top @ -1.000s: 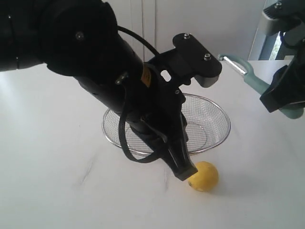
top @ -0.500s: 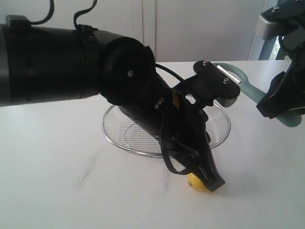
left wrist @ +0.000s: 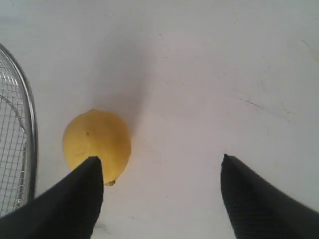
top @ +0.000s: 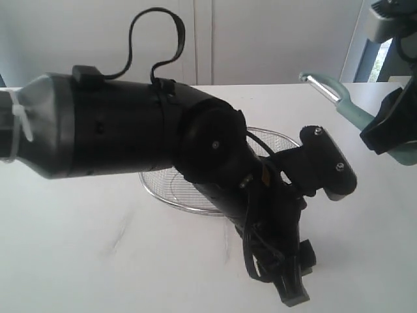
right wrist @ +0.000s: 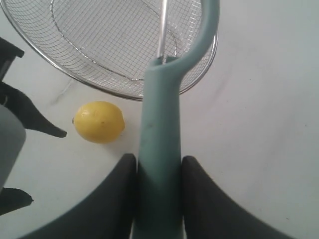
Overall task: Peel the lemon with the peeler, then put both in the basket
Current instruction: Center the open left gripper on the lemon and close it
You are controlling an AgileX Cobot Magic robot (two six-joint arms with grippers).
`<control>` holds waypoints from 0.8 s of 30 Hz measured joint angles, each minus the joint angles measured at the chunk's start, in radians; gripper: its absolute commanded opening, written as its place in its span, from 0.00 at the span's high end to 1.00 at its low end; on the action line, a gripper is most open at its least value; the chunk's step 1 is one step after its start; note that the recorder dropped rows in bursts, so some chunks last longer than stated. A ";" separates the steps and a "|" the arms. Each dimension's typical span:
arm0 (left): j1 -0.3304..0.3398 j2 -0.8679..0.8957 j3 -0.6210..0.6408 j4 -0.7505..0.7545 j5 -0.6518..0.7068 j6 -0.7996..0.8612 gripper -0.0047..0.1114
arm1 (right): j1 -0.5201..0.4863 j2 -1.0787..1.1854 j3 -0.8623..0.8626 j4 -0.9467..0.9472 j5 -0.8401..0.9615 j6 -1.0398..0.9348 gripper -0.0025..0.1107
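Since the earlier frame the left arm (top: 130,137) has swung lower across the exterior view. Its wrist now covers the 5 o'clock side of the basket (top: 163,189), and it hides the lemon that showed there before. The left gripper (left wrist: 159,159), which was closed, now has its fingers spread wide with nothing between them.

**Materials and shapes.**
- The lemon (left wrist: 97,144) is bright yellow and roundish, with a finely dimpled skin and a small nub at one end.
- It lies on the smooth white table (left wrist: 224,74), just outside the basket's rim. One black, wedge-shaped finger (left wrist: 75,199) is well above it. They do not touch.
- The basket is a shallow oval of fine silver wire mesh under a thicker polished rim.
- The peeler (right wrist: 159,134) has a slim, matte teal plastic handle that curves into a hooked head with a thin metal blade.

**Pose.**
- The left arm is a thick matte black tube with a looped cable (top: 153,32). It slopes down from 9 o'clock toward 5 o'clock, with its fingers pointing down at the table.
- The right gripper (right wrist: 158,169) is closed on the peeler's handle, one dark finger on each side.
- In the exterior view the right gripper holds the peeler raised at 2 o'clock from the basket, with the head tilted up toward 11 o'clock.
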 measured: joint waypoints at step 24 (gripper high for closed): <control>0.000 0.134 0.000 0.054 -0.118 -0.004 0.33 | 0.000 0.000 0.000 -0.002 -0.018 0.018 0.98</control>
